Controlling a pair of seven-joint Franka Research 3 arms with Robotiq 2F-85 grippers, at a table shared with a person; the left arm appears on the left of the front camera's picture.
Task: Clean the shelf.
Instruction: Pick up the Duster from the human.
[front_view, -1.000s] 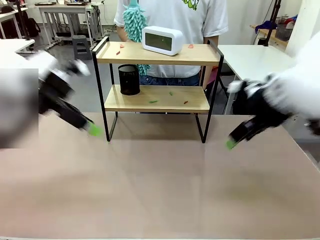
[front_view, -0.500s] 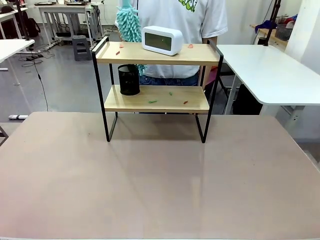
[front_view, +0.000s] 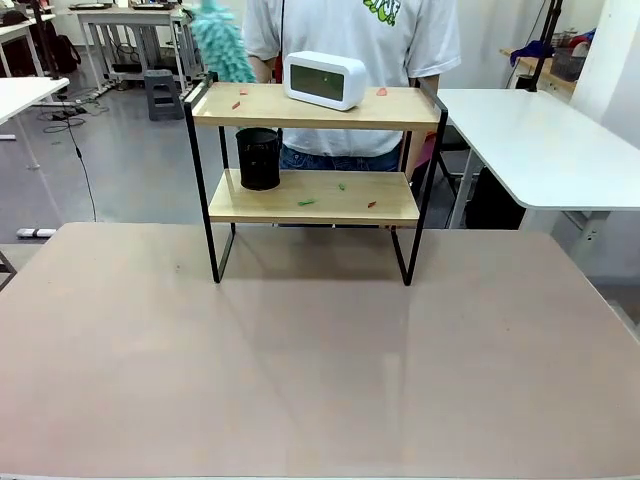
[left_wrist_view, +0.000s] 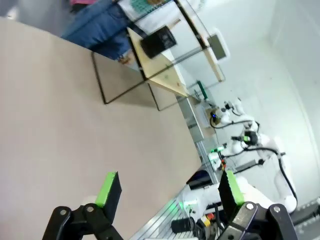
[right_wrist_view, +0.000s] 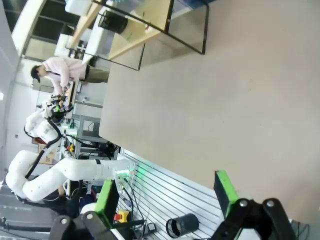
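— Progress on the shelf, as far as you can judge?

— Barely begun, I'd say. It stands at the far side of the table, right in front of the person, and both boards carry litter: red scraps on the top one, green scraps and another red bit on the lower.

— Anything else on it?

— A white clock sits on top, and a black mesh cup stands at the left end of the lower board. Both probably need lifting or working around.

— Who seems to be doing the wiping?

— A teal duster shows blurred above the rack's left end, beside the person. I can't tell whether it touches the wood.

— And the robot?

— The left gripper has its fingers spread wide with nothing between them, over bare table well apart from the shelf. The right gripper is the same: fingers apart, empty, far from the rack.

— So what's left?

— By my reading, nearly everything: every scrap I can see is yet to be swept off.
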